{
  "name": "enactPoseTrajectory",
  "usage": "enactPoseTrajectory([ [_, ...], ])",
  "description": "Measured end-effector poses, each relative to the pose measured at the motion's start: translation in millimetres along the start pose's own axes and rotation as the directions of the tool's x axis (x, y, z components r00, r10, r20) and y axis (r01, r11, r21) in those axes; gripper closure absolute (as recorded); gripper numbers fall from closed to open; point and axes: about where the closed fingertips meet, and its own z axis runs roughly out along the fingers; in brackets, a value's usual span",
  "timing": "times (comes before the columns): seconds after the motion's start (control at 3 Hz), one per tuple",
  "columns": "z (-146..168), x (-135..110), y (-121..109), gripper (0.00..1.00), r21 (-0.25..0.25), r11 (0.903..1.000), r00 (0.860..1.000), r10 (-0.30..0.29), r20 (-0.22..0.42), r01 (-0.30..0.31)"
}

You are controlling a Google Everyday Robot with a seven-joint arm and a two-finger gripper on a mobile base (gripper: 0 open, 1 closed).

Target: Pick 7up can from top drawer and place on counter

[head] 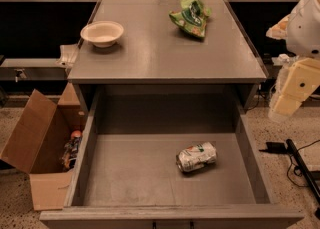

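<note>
The 7up can (196, 156) lies on its side on the floor of the open top drawer (130, 173), right of the middle. The drawer is pulled out toward me below the counter (160, 53). My arm comes in at the right edge of the view. Its gripper (284, 107) hangs beside the counter's front right corner, above and to the right of the can and outside the drawer. Nothing shows in it.
A white bowl (102, 33) sits on the counter's left side and a green wrinkly snack bag (191, 17) at its back right. An open brown cardboard box (40, 148) stands on the floor left of the drawer. Cables (295, 158) lie on the floor at right.
</note>
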Motion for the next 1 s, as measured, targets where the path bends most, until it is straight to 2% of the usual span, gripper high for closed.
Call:
enactPoseTrajectory([
  [0.33,3,-1,1,0.00,-0.004,1.0000,1.000,-0.008,0.003,0.008],
  [0.67,44,-8,16,0.00,-0.061,0.9900,0.991,-0.124,0.053,0.127],
  [1.0,93,-34,49,0.00,-0.129,0.9585,0.962,-0.237,0.134,0.254],
])
